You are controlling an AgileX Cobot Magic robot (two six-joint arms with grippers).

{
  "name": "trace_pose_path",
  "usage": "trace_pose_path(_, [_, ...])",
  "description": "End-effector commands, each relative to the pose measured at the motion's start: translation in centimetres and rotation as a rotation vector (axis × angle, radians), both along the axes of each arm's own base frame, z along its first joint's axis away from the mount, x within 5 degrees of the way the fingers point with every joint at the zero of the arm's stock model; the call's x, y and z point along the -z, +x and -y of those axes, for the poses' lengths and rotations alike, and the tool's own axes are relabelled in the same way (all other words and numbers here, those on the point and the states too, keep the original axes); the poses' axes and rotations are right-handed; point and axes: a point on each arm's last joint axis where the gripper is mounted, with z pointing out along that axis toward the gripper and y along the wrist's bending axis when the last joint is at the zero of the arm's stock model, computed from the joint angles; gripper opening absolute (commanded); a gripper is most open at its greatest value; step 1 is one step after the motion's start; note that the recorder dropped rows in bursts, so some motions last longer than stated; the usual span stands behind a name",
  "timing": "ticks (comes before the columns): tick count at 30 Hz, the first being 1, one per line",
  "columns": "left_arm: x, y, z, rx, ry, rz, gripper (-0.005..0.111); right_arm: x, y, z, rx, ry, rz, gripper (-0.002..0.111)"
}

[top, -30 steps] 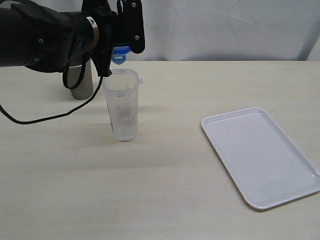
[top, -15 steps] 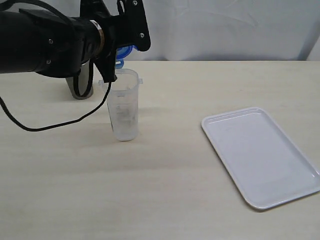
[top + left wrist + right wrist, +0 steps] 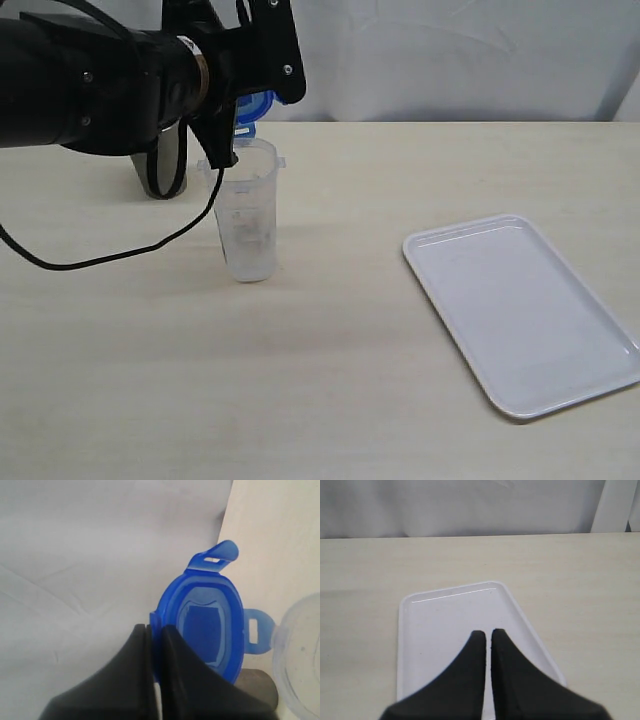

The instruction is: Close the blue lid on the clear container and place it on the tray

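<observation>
Left wrist view shows the left claw (image 3: 155,630) pinching the lid (image 3: 209,625) by one edge, tilted, just above the rim of the container (image 3: 247,215), which stands open on the surface (image 3: 330,400), well apart from the tray (image 3: 520,312). So thin a grip could let the lid swivel or slip; pressed down off-centre, it may tip the tall container. The right claw (image 3: 486,632) hangs closed, empty, over the tray.

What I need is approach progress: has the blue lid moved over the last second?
Yes. The blue lid, gripped by the left pincer, has shifted slightly right, nearer above the mouth of the clear container, which stands where it was.
</observation>
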Motion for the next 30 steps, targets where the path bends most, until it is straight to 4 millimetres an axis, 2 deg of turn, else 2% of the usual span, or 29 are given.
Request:
trace_pose_path(1, [-0.2,-0.1,0.1,0.019,-0.006,0.005,0.000,0.0,0.0,0.0,0.000,0.005,0.005,0.005])
trace_pose_path(15, [0.1,-0.2,-0.3,-0.024,0.022,-0.027,0.000,0.0,0.0,0.0,0.000,0.005,0.005,0.005])
trace_pose_path(20, [0.1,-1.0,0.7,-0.003,0.028,-0.025,0.000,0.0,0.0,0.0,0.000,0.005,0.005,0.005])
trace_pose_path(25, [0.1,-1.0,0.5,-0.025,0.038,-0.022,0.000,0.0,0.0,0.0,0.000,0.005,0.005,0.005])
trace_pose_path(30, [0.1,-1.4,1.1,-0.001,0.044,-0.018,0.000,0.0,0.0,0.0,0.000,0.005,0.005,0.005])
